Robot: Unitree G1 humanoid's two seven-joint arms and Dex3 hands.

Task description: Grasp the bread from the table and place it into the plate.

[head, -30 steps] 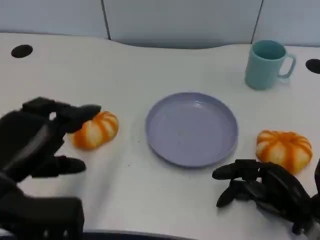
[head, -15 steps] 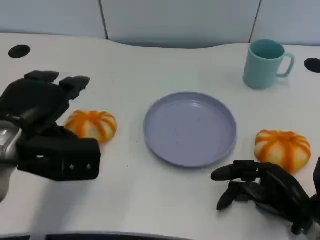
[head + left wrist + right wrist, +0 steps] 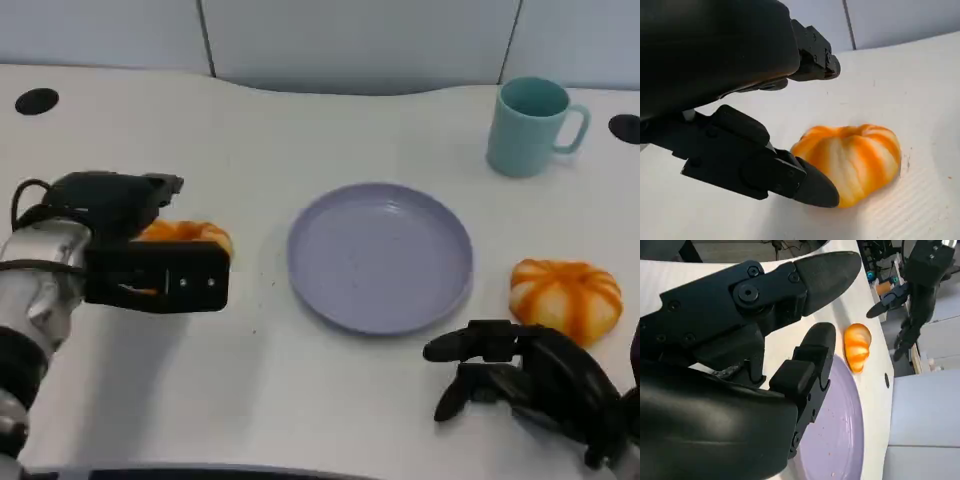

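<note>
1. Two orange-striped bread rolls lie on the white worktop (image 3: 330, 400): the left roll (image 3: 190, 234) beside the left hand (image 3: 120, 240), and the right roll (image 3: 565, 298) near the right hand (image 3: 530, 385). Neither is on the plate.
2. One lilac plate (image 3: 380, 256) sits between the rolls, with nothing on it, and one teal mug (image 3: 530, 125) stands at the far right.
3. The left wrist view shows the left roll close up, resting on the worktop, one black fingertip (image 3: 812, 187) in front of its near side and the other fingers (image 3: 815, 55) spread well above it; the head view shows the roll partly hidden behind the hand.
4. The right wrist view looks across the plate to the left roll.
5. The left hand reaches over its roll, fingers wide and not closed round it.
6. The right hand rests low on the worktop, fingers apart, holding nothing.
</note>
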